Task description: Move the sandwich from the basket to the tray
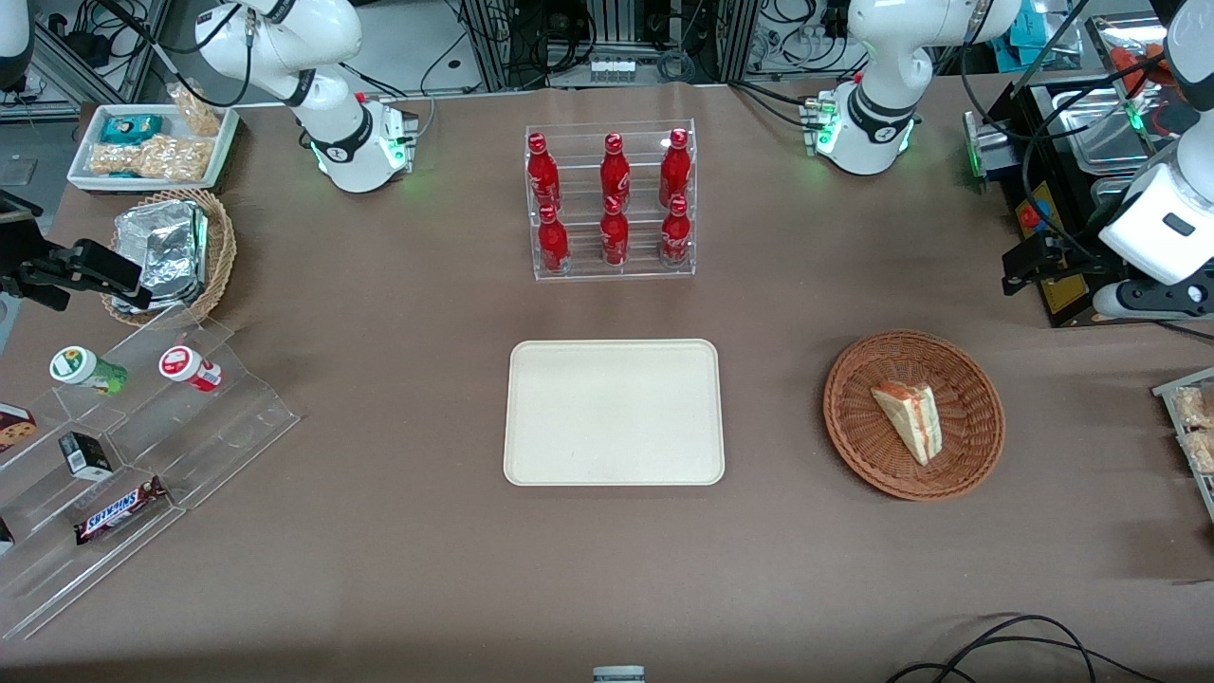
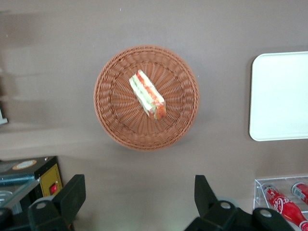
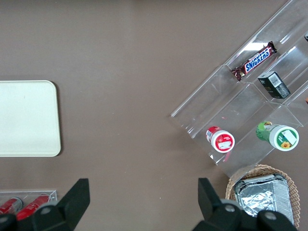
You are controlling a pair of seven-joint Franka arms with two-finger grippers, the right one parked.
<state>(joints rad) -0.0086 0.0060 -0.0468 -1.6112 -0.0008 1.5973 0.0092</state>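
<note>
The sandwich (image 1: 909,418) lies on its side in the basket (image 1: 977,379), roughly at the middle of the weave, with its red and pale green filling layers showing along one edge. The basket sits on the brown tabletop (image 1: 379,531) toward the working arm's end, well apart from the tray (image 1: 613,413), which lies flat near the middle with nothing on it. Farther from the front camera than the tray stands a clear acrylic rack (image 1: 614,202) holding six red bottles (image 1: 615,171) in two rows.

The gripper (image 2: 137,197) hangs well above the tabletop, near the basket but not over the sandwich. Its fingers (image 2: 72,197) are spread wide apart, holding nothing and touching nothing; in the left wrist view the basket and sandwich show whole between and past the two dark fingertips.
</note>
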